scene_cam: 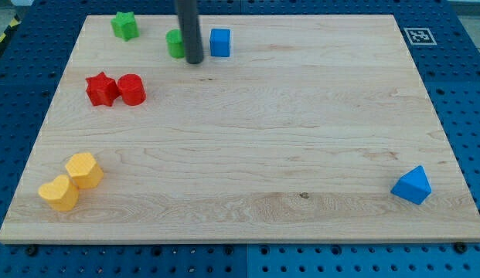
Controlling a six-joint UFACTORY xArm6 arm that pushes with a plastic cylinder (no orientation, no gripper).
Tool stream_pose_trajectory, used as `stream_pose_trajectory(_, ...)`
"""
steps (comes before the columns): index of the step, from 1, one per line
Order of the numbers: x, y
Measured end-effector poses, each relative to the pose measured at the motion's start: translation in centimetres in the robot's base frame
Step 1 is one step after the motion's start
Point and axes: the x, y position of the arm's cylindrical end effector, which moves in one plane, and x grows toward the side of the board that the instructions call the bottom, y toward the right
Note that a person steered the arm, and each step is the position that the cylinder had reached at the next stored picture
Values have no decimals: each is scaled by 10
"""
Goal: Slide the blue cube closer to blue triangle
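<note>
Blue cube (219, 42): near the view's top edge of the worktop (247, 139), left of centre. Upright, flat faces toward us.

Blue triangle (412, 185): far off at the view's lower right, close to the corner. The two are well apart, with bare wood between them.

Our tip (194, 61): just beside the cube on its left, slightly below its middle; whether it touches we cannot tell. There are no fingers on this rig (only a plain rod), so nothing spread, pressed together or pinching.

Green block (175, 44): directly behind the rod on its left, partly hidden, shape unclear. Near enough that a sideways slip of our tip could nudge it.

Step in hand, as we judge it: the push wants to run down and to the right, on a line from cube to triangle. Our tip sits on the correct side for rightward travel but a little low for downward travel. We would do well to bring it to the cube's upper-left corner first, then press through the cube's centre so it slides without spinning. Steady contact, small corrections if the cube yaws, and stop short of the triangle, which lies close to the worktop's edge.

Elsewhere, clear of the path: green star (125, 25) at upper left; red star (101, 89) touching a red cylinder (132, 89); two yellow blocks (85, 170) (59, 193) at lower left.
</note>
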Motion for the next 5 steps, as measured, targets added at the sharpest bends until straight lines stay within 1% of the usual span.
stream_pose_trajectory(1, -12, 10)
stream_pose_trajectory(4, -41, -60)
stream_pose_trajectory(5, -47, -73)
